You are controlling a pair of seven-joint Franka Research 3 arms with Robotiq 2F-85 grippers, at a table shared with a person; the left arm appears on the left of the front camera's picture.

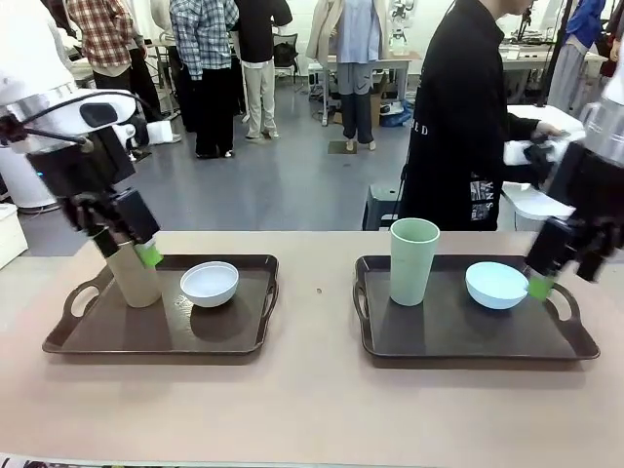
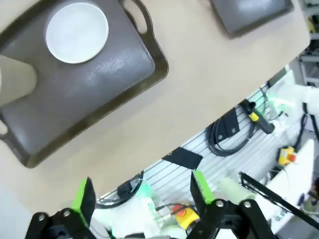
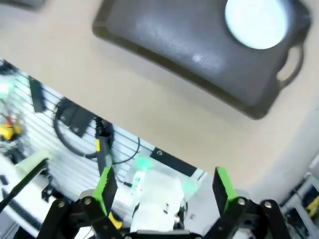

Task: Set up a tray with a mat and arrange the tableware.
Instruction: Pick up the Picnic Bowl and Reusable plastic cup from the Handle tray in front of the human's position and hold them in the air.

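Two dark trays sit side by side on the table (image 1: pixel 312 409), so I'll use the pale green cup (image 1: pixel 413 261) as the reference for everything. That cup stands upright on the left half of the right tray (image 1: pixel 458 336). Just to its right, on the same tray and not touching it, is the light blue bowl (image 1: pixel 496 284), right way up. Well off to the pale green cup's left is the left tray (image 1: pixel 146 336). It carries the white bowl (image 1: pixel 210 283) and, farther left again, the tan cup (image 1: pixel 135 283), also upright, near the bowl with a small gap.

The left gripper (image 1: pixel 127 251) hangs over that tray, way left of the pale green cup. From the front its fingers overlap the tan cup's top. Its own wrist camera, though, shows the left gripper (image 2: pixel 142 194) spread wide with nothing between the pads, and the tan cup (image 2: pixel 15 79) and white bowl (image 2: pixel 77 32) lie farther out on the left tray (image 2: pixel 114 74).

The right gripper (image 1: pixel 563 273) is to the pale green cup's right, past the light blue bowl, with one green pad right by the bowl's rim. Can't tell from the front whether it touches. In its wrist view the right gripper (image 3: pixel 164 189) is spread apart too and empty, with the light blue bowl (image 3: pixel 256 22) sitting on the right tray (image 3: pixel 189 55).

A person (image 1: pixel 458 117) in black stands behind the pale green cup, across the table.
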